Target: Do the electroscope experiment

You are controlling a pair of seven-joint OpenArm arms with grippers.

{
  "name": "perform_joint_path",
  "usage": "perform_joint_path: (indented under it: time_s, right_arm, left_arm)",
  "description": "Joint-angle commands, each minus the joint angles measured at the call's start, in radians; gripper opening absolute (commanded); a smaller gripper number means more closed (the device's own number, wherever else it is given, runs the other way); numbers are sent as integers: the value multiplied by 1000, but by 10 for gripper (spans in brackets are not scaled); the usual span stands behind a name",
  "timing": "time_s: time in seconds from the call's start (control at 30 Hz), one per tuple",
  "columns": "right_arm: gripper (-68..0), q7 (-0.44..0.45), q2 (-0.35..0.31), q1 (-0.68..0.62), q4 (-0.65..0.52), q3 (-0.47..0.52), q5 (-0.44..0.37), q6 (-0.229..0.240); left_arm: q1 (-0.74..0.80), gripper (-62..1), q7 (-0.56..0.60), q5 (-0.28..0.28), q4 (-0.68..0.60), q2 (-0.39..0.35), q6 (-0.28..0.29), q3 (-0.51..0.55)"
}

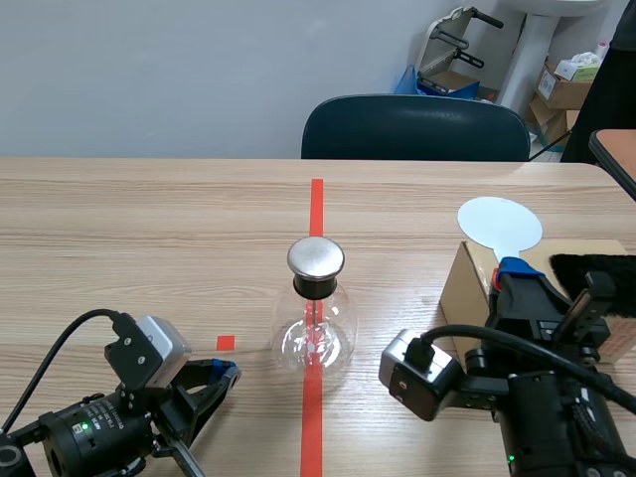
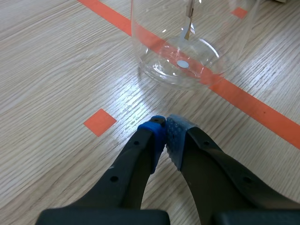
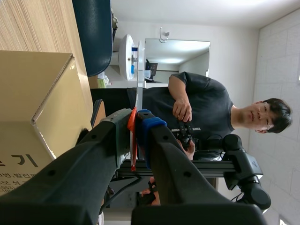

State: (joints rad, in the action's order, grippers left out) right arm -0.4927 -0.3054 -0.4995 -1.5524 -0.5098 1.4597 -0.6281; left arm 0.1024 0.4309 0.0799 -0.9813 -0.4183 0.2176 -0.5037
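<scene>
wood-grain surface (image 1: 149, 229) with an orange tape line (image 1: 316, 204) down the middle and a small tape square (image 1: 226, 343) left of it. dark blue chair (image 1: 415, 127) at the far edge. a person (image 3: 206, 108) in a dark t-shirt shows in the right wrist view behind the rig, hands on a controller. cardboard box (image 1: 465, 293) on the right side, just ahead of the right arm, with a black fuzzy cloth (image 1: 594, 270) lying on top.

electroscope (image 1: 316, 323), a clear glass flask, stands upright on the tape line at mid-surface. its round metal cap (image 1: 316, 257) sits on a black stopper, and a thin strip (image 2: 187, 28) hangs inside.

white disc paddle (image 1: 500, 224) is held over the box, disc toward the far side, well apart from the electroscope. right gripper (image 1: 512, 270) has its jaws clamped on the paddle's thin handle; in the wrist view the handle is orange-red between the pads.

left gripper (image 1: 224, 376) is low over the surface near the tape square, pointing at the flask, not touching it. jaws closed on nothing, blue pads (image 2: 154, 129) meeting at the tips.
</scene>
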Motion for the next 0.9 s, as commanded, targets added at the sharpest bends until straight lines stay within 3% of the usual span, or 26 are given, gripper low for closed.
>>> perform_joint_path:
  time_s: [0.0, 0.87]
  right_arm:
    - [-665, -3, -8, 1, -24, 6, 1, -10]
    - [-665, 8, -7, 1, -24, 6, 1, -11]
  left_arm:
    - [0, -569, 14, 6, -13, 8, 2, -2]
    - [0, -569, 14, 6, -13, 8, 2, -2]
